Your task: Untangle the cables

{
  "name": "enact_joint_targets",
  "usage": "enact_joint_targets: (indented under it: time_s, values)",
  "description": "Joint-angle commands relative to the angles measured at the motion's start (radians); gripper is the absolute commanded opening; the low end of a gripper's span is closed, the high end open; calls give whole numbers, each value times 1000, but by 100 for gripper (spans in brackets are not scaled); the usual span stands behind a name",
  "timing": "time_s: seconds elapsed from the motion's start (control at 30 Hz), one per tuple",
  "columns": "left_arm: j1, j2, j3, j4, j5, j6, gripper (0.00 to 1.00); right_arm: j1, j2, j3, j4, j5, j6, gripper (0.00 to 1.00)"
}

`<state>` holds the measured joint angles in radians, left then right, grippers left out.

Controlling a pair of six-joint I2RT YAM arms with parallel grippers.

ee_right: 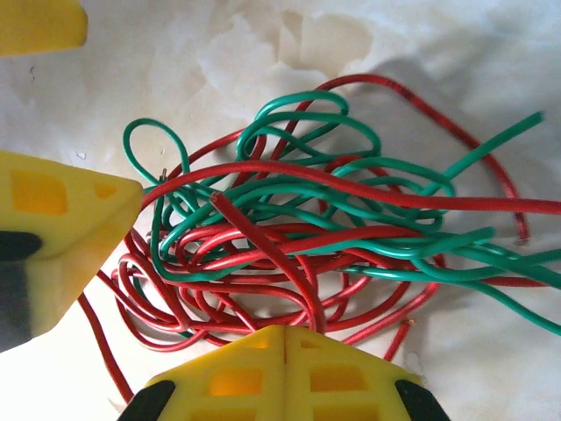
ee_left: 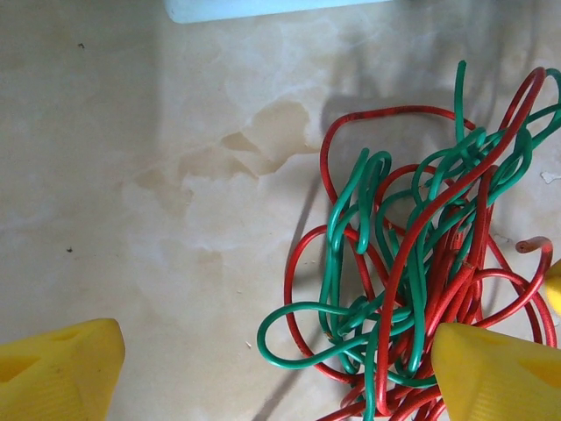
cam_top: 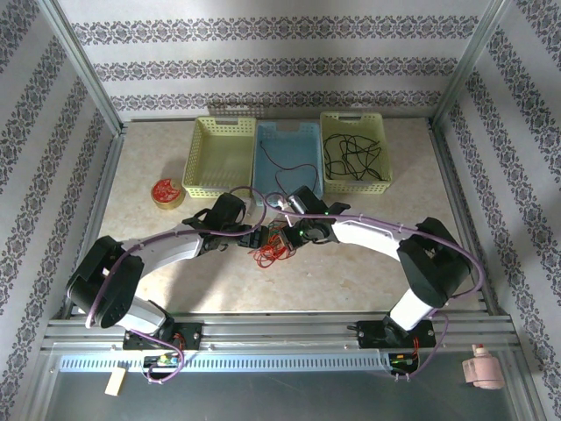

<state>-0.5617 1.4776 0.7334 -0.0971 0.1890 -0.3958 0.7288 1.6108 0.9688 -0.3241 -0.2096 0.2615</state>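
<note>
Red and green cables (ee_right: 298, 230), marbled beige table (ee_left: 131, 175)

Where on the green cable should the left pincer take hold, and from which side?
The green cable at its loop jutting from the tangle onto bare table. Come from above: it lies flat, clear of the dense knot.

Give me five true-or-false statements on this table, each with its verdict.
1. The left tool stands open. True.
2. The right tool stands wide open. False: its fingers are shut together.
3. Black cables lie in the right-hand basket. True.
4. The tangle is all red. False: it mixes red and green strands.
5. The blue basket holds nothing. False: a thin cable lies in it.
</note>
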Motion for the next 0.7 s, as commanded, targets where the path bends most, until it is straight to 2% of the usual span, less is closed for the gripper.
enact_joint_targets:
  time_s: [0.0,0.17,0.2,0.3,0.33,0.5,0.67]
  values:
    - [-4,6,11,-10,23,14,91,-6,-122,9,-5,72,-10,0]
    - [-5,10,7,-3,22,12,91,-22,-234,-18,2,127,0,0]
    - [-5,10,6,-1,22,10,91,-31,-229,-20,0,122,10,4]
    - [-4,19,9,2,23,6,91,-48,-176,-13,4,63,41,30]
    - [-4,22,11,-2,19,7,91,-49,-155,-7,2,48,46,33]
    - [-5,10,0,-10,-19,3,91,-39,-41,22,-11,-11,52,36]
    - [-6,9,-4,-20,-19,3,91,-37,11,31,-3,-30,41,36]
